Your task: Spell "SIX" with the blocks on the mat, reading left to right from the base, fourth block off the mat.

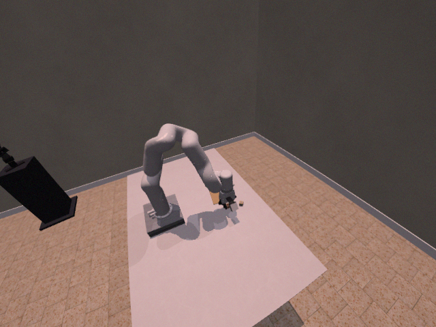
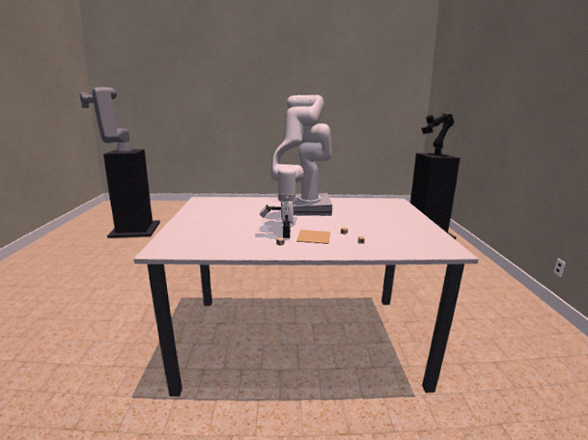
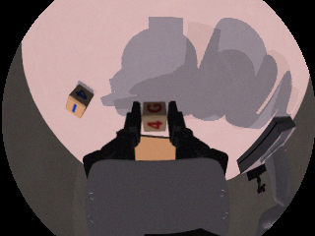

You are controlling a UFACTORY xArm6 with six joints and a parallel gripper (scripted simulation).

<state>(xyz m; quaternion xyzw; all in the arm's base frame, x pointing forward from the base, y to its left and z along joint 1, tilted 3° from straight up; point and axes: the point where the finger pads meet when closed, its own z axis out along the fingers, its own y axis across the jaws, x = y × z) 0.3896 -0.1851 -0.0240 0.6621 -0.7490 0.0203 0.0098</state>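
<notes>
Your gripper (image 1: 228,205) (image 2: 286,232) (image 3: 154,110) partly open around a red-lettered block (image 1: 227,204) (image 3: 155,117), slim gaps either side, orange mat (image 1: 214,197) (image 2: 313,236) (image 3: 155,148) near you, blue-marked block (image 1: 241,203) (image 2: 280,241) (image 3: 79,101) apart from your fingers.

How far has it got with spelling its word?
Not far, it seems. The orange mat already lies flat, but shows no row of letters. Nothing is gripped: a red-lettered block sits between the open gripper's fingers. Left: placing S, I and X upright, then backing away.

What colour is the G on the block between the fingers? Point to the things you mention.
Red; the wrist view shows it best (image 3: 155,107).
</notes>
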